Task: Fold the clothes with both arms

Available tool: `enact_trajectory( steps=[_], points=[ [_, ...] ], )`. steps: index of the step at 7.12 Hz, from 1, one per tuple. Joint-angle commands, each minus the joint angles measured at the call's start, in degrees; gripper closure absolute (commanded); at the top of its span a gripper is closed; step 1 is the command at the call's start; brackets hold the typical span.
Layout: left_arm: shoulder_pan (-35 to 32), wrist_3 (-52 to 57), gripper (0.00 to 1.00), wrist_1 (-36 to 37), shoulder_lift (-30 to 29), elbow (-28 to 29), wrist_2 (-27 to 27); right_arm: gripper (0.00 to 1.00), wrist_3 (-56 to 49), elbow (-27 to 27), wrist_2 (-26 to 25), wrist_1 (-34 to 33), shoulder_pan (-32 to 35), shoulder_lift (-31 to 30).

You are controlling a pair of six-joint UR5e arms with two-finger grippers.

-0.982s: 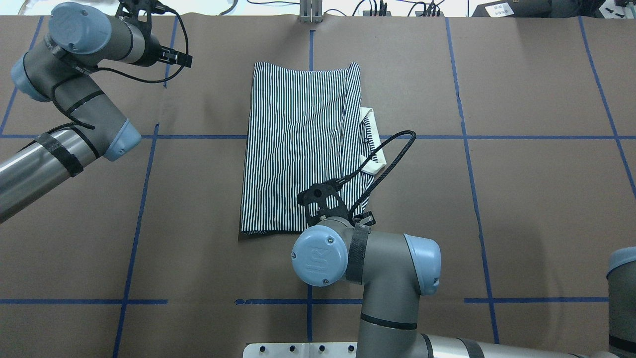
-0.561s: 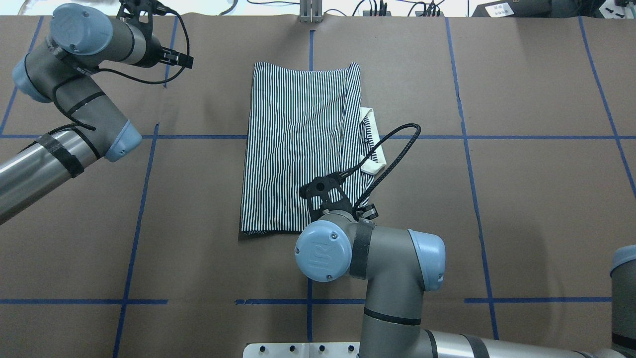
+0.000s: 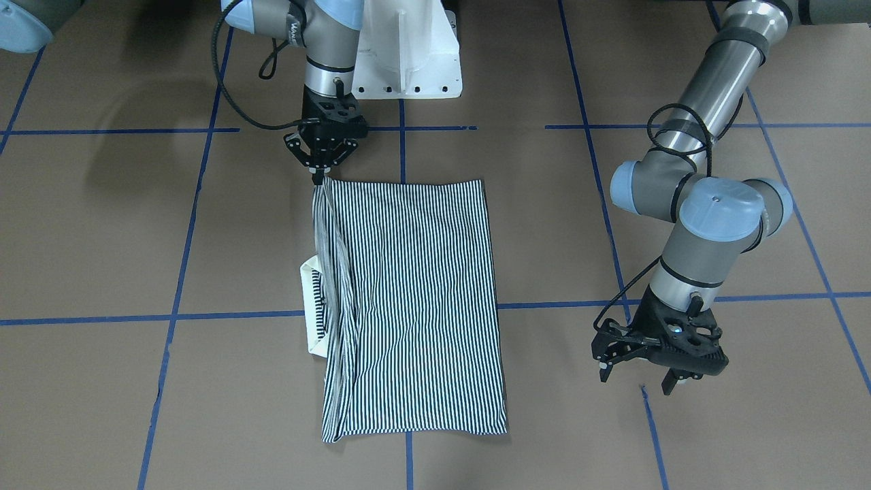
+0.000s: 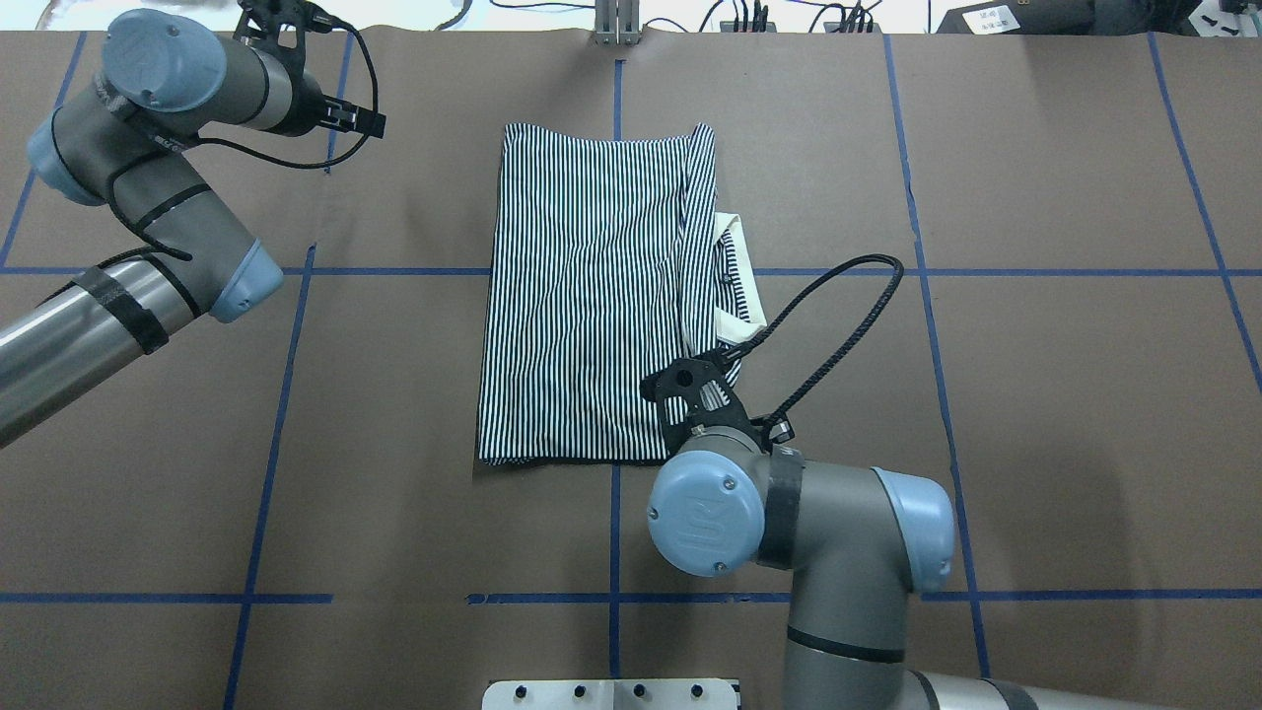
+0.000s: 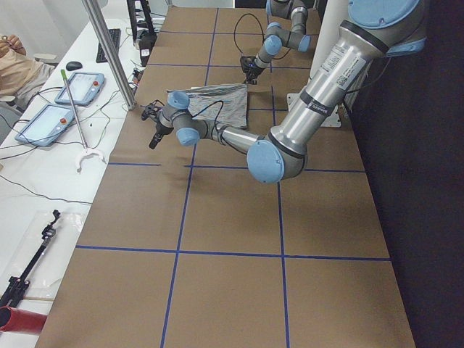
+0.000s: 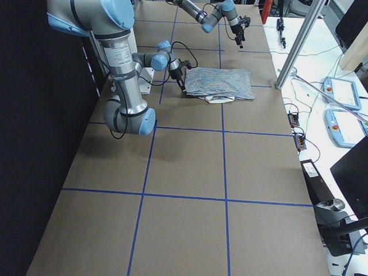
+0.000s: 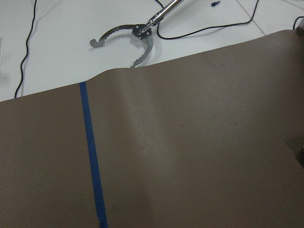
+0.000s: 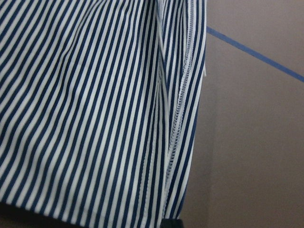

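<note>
The striped polo shirt (image 3: 415, 306) (image 4: 582, 296) lies folded into a long rectangle in the middle of the brown table. Its cream collar (image 3: 313, 306) (image 4: 739, 286) sticks out from under the right edge. My right gripper (image 3: 318, 178) points down at the shirt's near right corner, fingers pinched together on the fabric. The right wrist view is filled by the shirt's stripes and a stitched hem (image 8: 178, 118). My left gripper (image 3: 636, 380) (image 4: 360, 118) hovers open over bare table at the far left, well away from the shirt.
The white pedestal base (image 3: 408, 61) stands at the table's near edge behind the right arm. Blue tape lines (image 7: 92, 161) grid the brown table. A metal grabber tool (image 7: 128, 35) and tablets (image 5: 65, 101) lie on the white bench beyond the far edge.
My right arm has slid right along the shirt's near edge to its right corner. The left arm has barely moved, and the shirt's outline looks the same.
</note>
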Motion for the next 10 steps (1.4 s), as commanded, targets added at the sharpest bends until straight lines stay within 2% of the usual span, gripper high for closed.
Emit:
enact_trajectory(
  steps=[1,2,4,6,7,8,9,10],
  points=[
    [0.2,-0.18,0.0,0.0,0.0,0.0,0.01,0.96,5.59,0.57,-0.59,-0.02,-2.06,-1.83],
    [0.2,-0.1,0.0,0.0,0.0,0.0,0.01,0.01,5.59,0.48,-0.59,0.07,-2.06,-1.83],
    [0.2,-0.18,0.0,0.0,0.0,-0.44,0.01,0.0,4.72,3.18,0.55,0.85,-0.15,-1.31],
    [0.72,-0.36,0.0,0.44,1.13,-3.41,-0.34,0.0,5.41,6.36,4.92,14.67,1.8,-5.58],
    [2.64,-6.36,0.0,0.79,2.62,-6.82,-2.61,0.0,6.29,6.55,5.04,23.88,2.5,-9.7],
    [4.05,-13.91,0.0,0.79,4.12,-11.29,-3.67,0.0,14.82,6.29,5.12,36.5,2.51,-14.79],
    [8.85,-20.33,0.0,1.05,7.09,-17.43,-3.42,0.0,18.91,6.63,5.04,44.9,2.51,-19.11],
    [12.73,-25.97,0.0,0.97,10.34,-23.23,-2.64,0.0,24.87,6.64,4.51,45.59,2.77,-19.15]
  ],
)
